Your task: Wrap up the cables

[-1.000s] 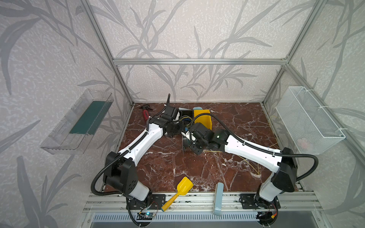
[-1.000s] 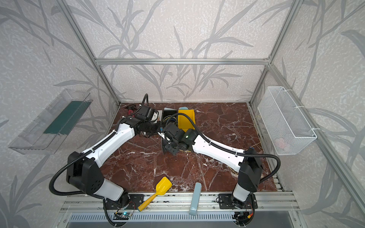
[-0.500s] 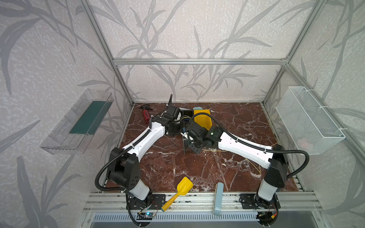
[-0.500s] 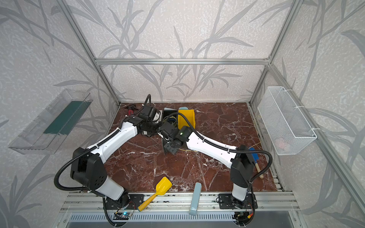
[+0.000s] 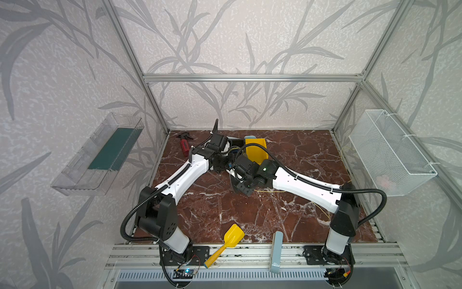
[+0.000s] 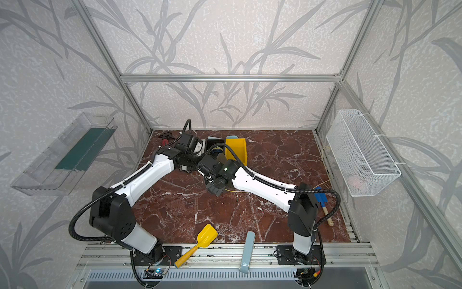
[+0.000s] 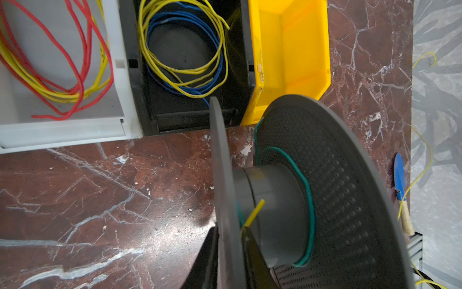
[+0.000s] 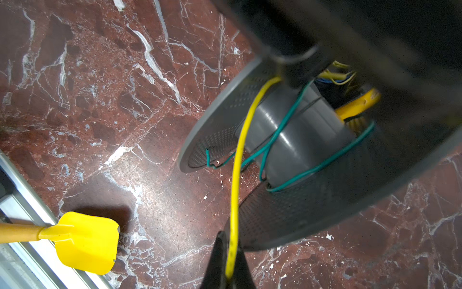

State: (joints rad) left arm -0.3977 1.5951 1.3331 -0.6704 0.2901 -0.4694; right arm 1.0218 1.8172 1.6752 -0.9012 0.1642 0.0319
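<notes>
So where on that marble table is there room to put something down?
Bare: front middle, between left arm, right arm and yellow scoop; back right, between yellow bin and wire basket. Crowded: back left, around bins and spool.

My left claw (image 7: 230,247) has closed onto the spool (image 7: 275,200) flange and cable (image 7: 253,212) end; my right arm (image 6: 302,207) swung inward, uncovering a blue spade (image 6: 320,199).

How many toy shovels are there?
2. The yellow shovel lies at the front middle. The blue shovel lies on the right, partly behind the right arm. The arms might hide more.
</notes>
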